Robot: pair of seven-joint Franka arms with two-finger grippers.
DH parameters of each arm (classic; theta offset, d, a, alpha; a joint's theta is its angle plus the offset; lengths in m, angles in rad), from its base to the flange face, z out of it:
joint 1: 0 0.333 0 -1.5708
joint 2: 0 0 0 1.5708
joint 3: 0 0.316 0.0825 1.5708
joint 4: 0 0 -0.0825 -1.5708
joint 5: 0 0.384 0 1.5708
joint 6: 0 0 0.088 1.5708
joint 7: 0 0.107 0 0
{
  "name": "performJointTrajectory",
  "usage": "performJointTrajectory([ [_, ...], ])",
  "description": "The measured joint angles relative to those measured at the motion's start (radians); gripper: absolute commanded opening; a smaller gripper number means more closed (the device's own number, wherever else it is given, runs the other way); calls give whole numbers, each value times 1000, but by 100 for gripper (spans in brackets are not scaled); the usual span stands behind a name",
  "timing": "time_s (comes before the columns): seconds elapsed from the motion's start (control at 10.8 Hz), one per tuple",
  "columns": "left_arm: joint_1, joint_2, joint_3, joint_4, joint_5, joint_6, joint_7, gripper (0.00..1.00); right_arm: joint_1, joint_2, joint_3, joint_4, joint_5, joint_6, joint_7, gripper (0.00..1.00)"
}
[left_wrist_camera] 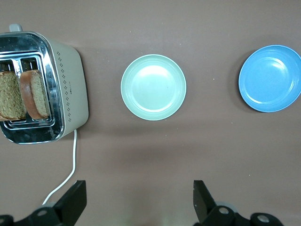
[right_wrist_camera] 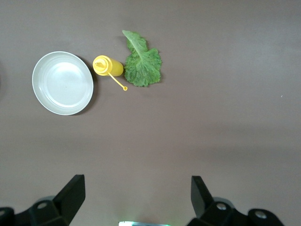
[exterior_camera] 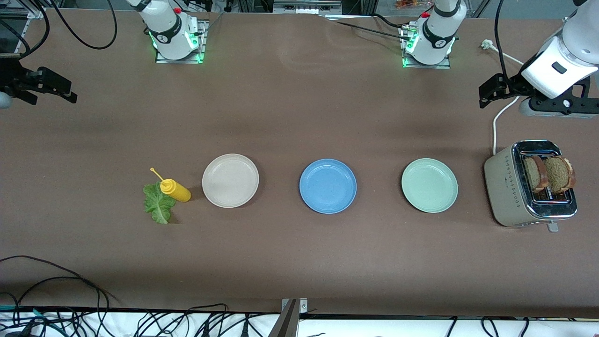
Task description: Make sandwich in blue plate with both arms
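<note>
Both grippers are held open and empty, the left gripper (left_wrist_camera: 137,202) up over bare table by the toaster (exterior_camera: 529,185) with two bread slices (exterior_camera: 548,174) in its slots, the right gripper (right_wrist_camera: 136,200) waiting likewise at its end, while the blue plate (exterior_camera: 328,186) is set between the cream plate (exterior_camera: 230,180) and mint plate (exterior_camera: 429,185), and the lettuce leaf (exterior_camera: 158,203) is laid against the yellow bottle (exterior_camera: 175,190).

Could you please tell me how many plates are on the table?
3, in a row: the cream-white plate beside the yellow squeeze bottle, the blue plate in the middle, the mint-green plate beside the toaster.
</note>
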Motion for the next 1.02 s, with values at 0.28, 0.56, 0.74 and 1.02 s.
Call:
performJointTrajectory([
  [0.28, 0, 0, 0, 0, 0, -3, 0, 100, 0, 0, 0, 0, -2, 0, 0, 100],
  [0.56, 0, 0, 0, 0, 0, -4, 0, 100, 0, 0, -1, 0, -2, 1, -1, 100],
  [0.74, 0, 0, 0, 0, 0, -4, 0, 100, 0, 0, -11, 0, -2, 2, -1, 100],
  [1.02, 0, 0, 0, 0, 0, -5, 0, 100, -1, 0, -17, 0, -2, 2, -1, 100],
])
